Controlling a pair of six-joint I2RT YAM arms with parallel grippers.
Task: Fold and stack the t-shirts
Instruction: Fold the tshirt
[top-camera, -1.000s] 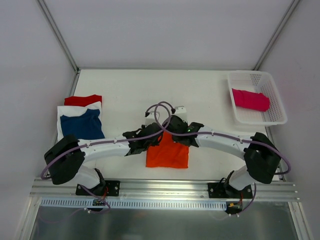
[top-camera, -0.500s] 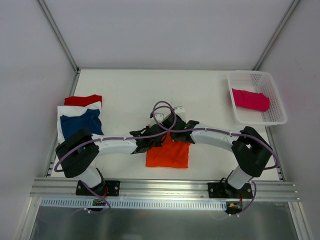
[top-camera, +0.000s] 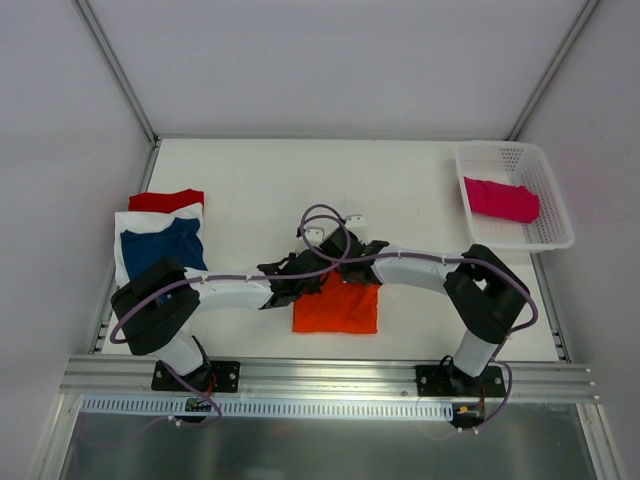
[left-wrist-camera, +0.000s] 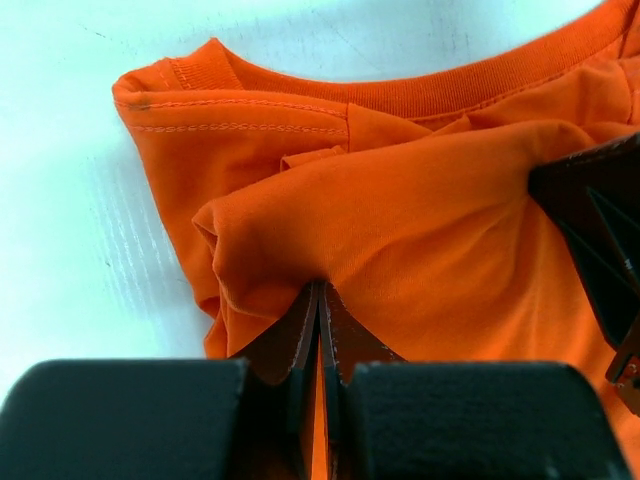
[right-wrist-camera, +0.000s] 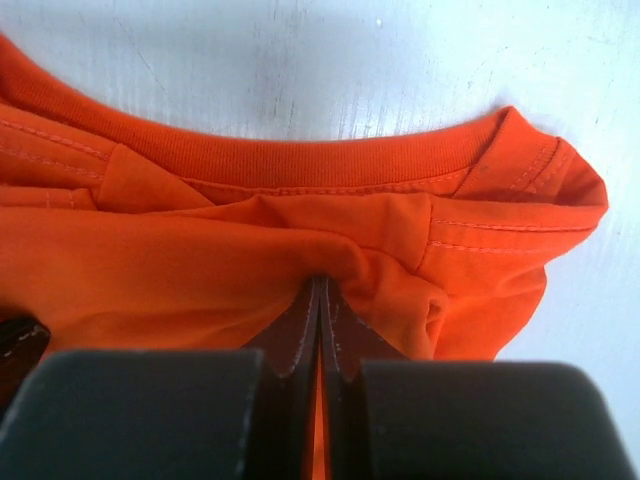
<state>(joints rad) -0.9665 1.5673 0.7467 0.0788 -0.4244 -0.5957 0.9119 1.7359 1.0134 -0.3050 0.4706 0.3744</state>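
Top view, change: over the last second both arms drew in over the orange t-shirt (top-camera: 337, 310) at the lower middle of the frame, and the visible orange patch grew shorter from its upper edge.
Top view, meaning: the half-fold looked nearly laid; this shirt had not yet joined the stack.
Top view, fingers: the left fingers (top-camera: 308, 283) and right fingers (top-camera: 346, 270) sat side by side at the shirt's upper edge; their pinch was not readable from here.
Top view, other shirts: navy t-shirt (top-camera: 160, 250) on white t-shirt (top-camera: 128, 224) on red t-shirt (top-camera: 165, 200) at the left of the surface (top-camera: 260, 180); pink t-shirt (top-camera: 500, 198) in the basket (top-camera: 556, 216), upper right.
Left wrist view: the left fingers (left-wrist-camera: 312, 325), pressed together, pinched a raised fold of orange cloth at lower centre; the collar (left-wrist-camera: 450, 90) ran across the top just beyond the fold, and the right fingers (left-wrist-camera: 600, 240) showed at the right edge.
Right wrist view: the right fingers (right-wrist-camera: 312, 320), also pressed together, pinched a matching fold; the collar (right-wrist-camera: 330, 155) lay just above it, bare surface beyond.
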